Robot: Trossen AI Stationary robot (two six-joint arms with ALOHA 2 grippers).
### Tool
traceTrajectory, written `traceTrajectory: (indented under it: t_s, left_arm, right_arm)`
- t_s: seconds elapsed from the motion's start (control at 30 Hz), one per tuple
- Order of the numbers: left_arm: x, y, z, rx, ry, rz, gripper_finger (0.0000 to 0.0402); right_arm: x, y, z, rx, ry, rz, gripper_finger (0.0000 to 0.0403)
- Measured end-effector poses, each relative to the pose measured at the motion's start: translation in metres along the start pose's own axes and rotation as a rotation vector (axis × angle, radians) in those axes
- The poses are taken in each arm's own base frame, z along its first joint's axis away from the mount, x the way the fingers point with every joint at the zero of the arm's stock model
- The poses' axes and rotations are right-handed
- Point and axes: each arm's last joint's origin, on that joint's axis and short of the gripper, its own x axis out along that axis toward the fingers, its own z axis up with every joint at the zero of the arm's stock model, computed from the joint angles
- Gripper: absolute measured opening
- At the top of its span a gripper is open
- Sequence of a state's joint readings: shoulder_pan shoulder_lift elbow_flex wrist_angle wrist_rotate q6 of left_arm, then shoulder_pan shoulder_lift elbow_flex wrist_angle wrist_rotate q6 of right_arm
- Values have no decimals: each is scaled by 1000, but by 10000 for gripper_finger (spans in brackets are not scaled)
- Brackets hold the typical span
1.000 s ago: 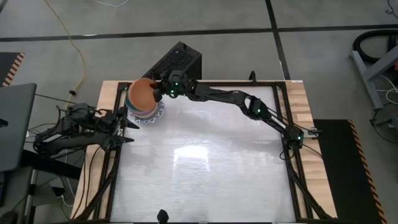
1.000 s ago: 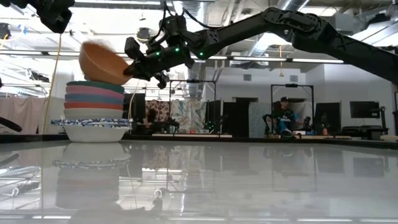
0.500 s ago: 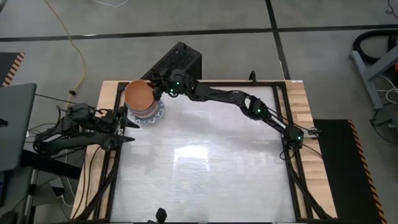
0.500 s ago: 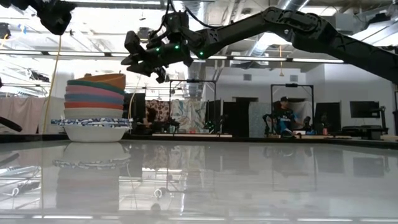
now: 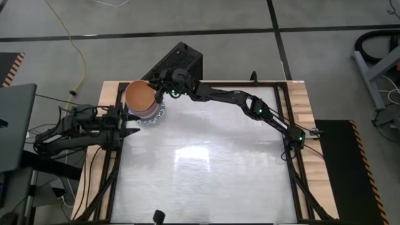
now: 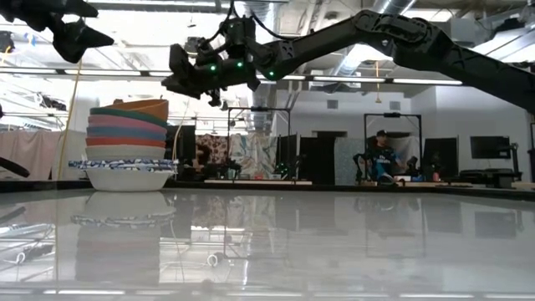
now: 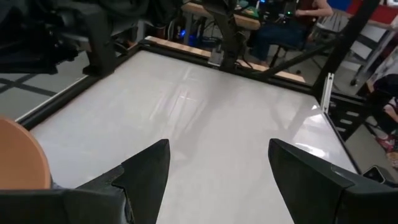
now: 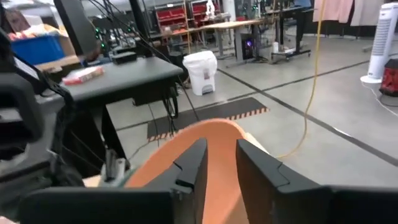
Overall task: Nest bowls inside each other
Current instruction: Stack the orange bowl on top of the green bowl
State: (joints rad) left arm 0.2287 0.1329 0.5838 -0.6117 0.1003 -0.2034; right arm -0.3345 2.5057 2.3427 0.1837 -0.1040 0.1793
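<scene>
Several bowls stand nested in one stack at the table's far left. The lowest, a white bowl with a blue patterned rim, rests on the table. The orange bowl sits on top. My right gripper hovers level just right of and above the orange bowl. It is open with a narrow gap and clear of the bowl. My left gripper waits open at the left edge, beside the stack.
The white tabletop stretches bare to the right of and nearer than the stack. A black box stands just beyond the far edge. A wooden frame borders the table. A person sits far back in the room.
My right gripper held the orange bowl tilted above the stack, then let it go. The bowl now sits tilted in the top of the stack. The gripper has stayed above it, rolled a little, and its fingers have drawn closer again. My left gripper has turned slightly.
</scene>
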Motion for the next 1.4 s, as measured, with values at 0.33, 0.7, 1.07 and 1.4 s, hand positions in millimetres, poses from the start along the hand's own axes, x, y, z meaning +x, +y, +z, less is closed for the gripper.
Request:
traceTrajectory:
  t_s: [0.33, 0.7, 1.07, 1.4]
  left_arm:
    - [0, 0, 0, -30, 1, 0, 262]
    - [0, 1, 1, -29, -10, 19, 262]
    - [-1, 19, 13, 47, -183, 761, 260]
    - [38, 27, 20, 88, -122, 1059, 149]
  right_arm:
    - [-1, -10, -15, -7, 132, -61, 97]
    - [0, -6, -9, -24, 64, -46, 97]
    - [-1, 2, -3, -33, 26, -49, 97]
    - [-28, 20, 53, -129, 80, -44, 97]
